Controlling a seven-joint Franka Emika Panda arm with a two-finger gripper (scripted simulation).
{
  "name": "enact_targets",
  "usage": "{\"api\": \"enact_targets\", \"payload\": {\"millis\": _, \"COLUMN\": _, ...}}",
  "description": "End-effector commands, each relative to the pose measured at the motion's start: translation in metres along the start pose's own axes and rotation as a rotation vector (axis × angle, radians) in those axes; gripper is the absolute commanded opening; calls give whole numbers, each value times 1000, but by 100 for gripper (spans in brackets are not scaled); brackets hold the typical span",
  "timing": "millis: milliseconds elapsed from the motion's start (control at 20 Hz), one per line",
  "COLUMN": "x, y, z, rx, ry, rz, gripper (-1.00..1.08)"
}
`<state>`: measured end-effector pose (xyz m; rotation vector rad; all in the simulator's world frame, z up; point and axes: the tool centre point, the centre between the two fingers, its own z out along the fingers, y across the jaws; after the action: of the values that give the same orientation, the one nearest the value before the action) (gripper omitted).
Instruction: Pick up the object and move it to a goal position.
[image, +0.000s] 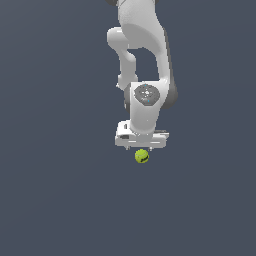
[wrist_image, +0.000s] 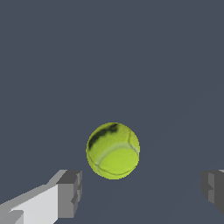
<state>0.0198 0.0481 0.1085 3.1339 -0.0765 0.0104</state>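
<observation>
End effector spread above ball

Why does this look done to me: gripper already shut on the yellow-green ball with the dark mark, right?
Not shut. In the wrist view the gripper is open: its fingers stand wide apart, and the ball sits clear of both, untouched. The rest holds: the ball is yellow-green with a dark mark, and the exterior view shows it just past the gripper.
</observation>
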Motion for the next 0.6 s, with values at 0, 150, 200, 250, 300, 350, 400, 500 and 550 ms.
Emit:
{"api": "enact_targets", "payload": {"millis": 0, "x": 0, "y": -10, "z": 10, "rx": 4, "ry": -3, "rz": 6, "gripper": 100}}
{"api": "enact_targets", "payload": {"millis": 150, "x": 0, "y": -17, "z": 16, "rx": 6, "ry": -6, "rz": 9, "gripper": 100}}
{"api": "enact_targets", "payload": {"millis": 200, "x": 0, "y": -18, "z": 17, "rx": 6, "ry": -6, "rz": 9, "gripper": 100}}
{"api": "enact_targets", "payload": {"millis": 250, "x": 0, "y": -18, "z": 17, "rx": 7, "ry": -7, "rz": 9, "gripper": 100}}
{"api": "enact_targets", "payload": {"millis": 300, "x": -1, "y": -17, "z": 16, "rx": 6, "ry": -7, "rz": 7, "gripper": 100}}
{"api": "enact_targets", "payload": {"millis": 350, "x": -1, "y": -17, "z": 16, "rx": 6, "ry": -7, "rz": 7, "gripper": 100}}
{"api": "enact_targets", "payload": {"millis": 400, "x": -1, "y": -17, "z": 18, "rx": 6, "ry": -7, "rz": 7, "gripper": 100}}
{"api": "enact_targets", "payload": {"millis": 500, "x": -1, "y": -17, "z": 22, "rx": 6, "ry": -7, "rz": 7, "gripper": 100}}
{"api": "enact_targets", "payload": {"millis": 550, "x": -1, "y": -17, "z": 26, "rx": 6, "ry": -7, "rz": 7, "gripper": 100}}
